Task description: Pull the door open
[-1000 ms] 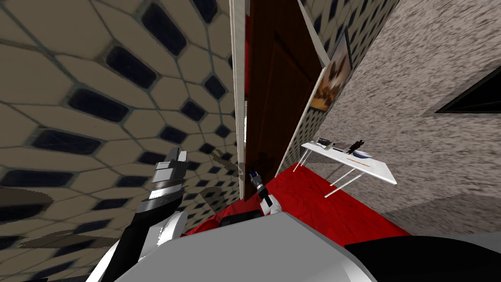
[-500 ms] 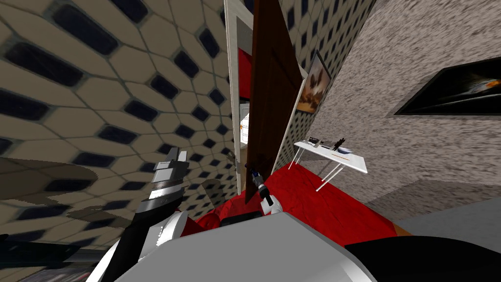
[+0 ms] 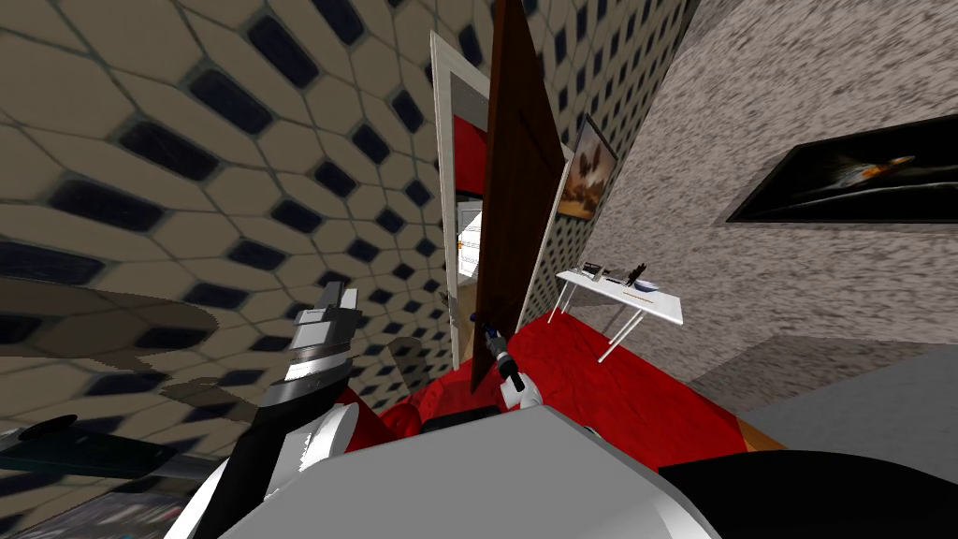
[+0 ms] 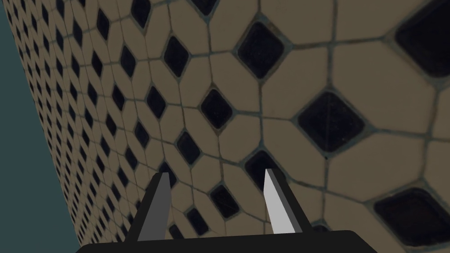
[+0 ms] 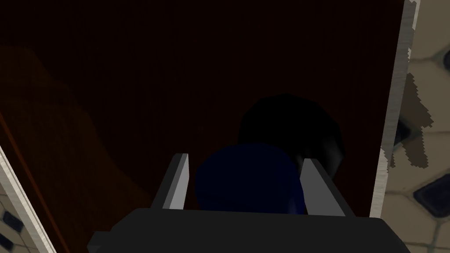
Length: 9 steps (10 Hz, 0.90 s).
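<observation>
Door [image 3: 516, 196] farther off frame [image 3: 442, 168], gripper [image 5: 244, 158] on knob [image 5: 250, 182]

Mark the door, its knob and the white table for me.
door [image 3: 516, 187]: head view, on the brown panel's face.
door knob [image 5: 248, 180]: right wrist view, on its dark blue rounded front.
white table [image 3: 666, 309]: head view, on a bare corner of the top.

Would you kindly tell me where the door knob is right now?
The dark blue door knob sits between the fingers of the right gripper, on the brown door near its free edge, close to the white door frame.
</observation>
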Available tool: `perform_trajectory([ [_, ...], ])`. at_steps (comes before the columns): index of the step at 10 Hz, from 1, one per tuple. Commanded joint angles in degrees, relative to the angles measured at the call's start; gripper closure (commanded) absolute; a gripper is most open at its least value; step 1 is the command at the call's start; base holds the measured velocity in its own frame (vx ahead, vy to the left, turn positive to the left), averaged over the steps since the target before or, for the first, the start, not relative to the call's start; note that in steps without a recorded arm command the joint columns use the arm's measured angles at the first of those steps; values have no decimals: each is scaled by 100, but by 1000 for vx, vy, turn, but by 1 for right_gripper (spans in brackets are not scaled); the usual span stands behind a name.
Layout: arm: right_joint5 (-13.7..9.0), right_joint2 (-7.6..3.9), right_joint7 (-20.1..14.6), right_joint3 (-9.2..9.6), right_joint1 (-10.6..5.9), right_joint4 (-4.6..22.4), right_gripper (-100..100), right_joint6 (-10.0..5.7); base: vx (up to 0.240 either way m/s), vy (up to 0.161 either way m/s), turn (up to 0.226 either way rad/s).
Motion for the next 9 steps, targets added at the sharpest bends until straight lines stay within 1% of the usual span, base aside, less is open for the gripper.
perform_trajectory([
  [1, -86, -60, -14, -58, 58, -67, 100, 205, -54, -13, 2],
  [3, -86, -60, -14, -58, 58, -67, 100, 205, -18, 0, -5],
  [4, -166, -71, -31, -75, 57, -66, 100, 276, -26, -9, -12],
  [7, -166, -71, -31, -75, 57, -66, 100, 276, -22, -7, 2],
  [8, -349, -93, -69, -113, 55, -62, 100, 440, -41, -15, -25],
  [9, -349, -93, -69, -113, 55, -62, 100, 440, -60, -19, -20],
])
